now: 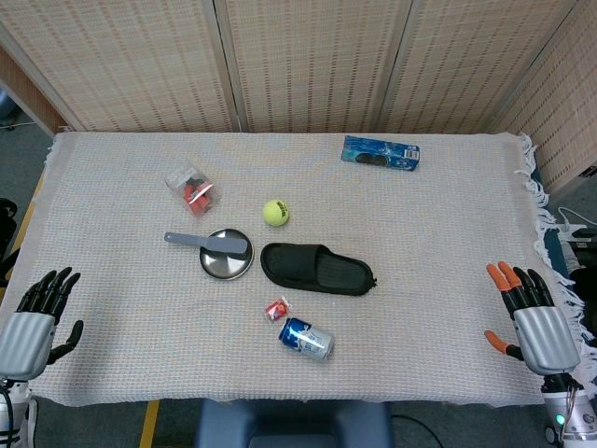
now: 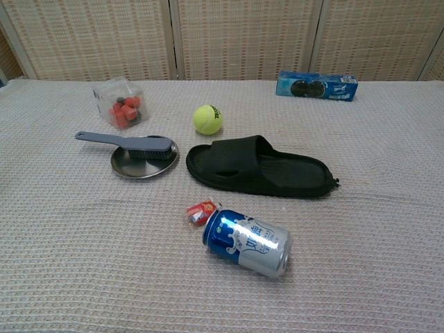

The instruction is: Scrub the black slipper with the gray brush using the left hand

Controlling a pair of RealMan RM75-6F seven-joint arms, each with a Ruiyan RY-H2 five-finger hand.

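Nothing is started: the brush (image 1: 213, 245) lies across the plate (image 1: 224, 267) just left of the slipper (image 1: 315, 269) mid-tabletop, untouched, while the left robot hand (image 1: 35, 317) and right robot hand (image 1: 530, 317) rest spread and empty at the near corners

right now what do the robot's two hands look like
Both have a light grey, ribbed back. The left hand has all-black fingers. The right hand has black fingers too, but some are orange-tipped, thumb included. Below the right wrist sits a white housing with a small green light.
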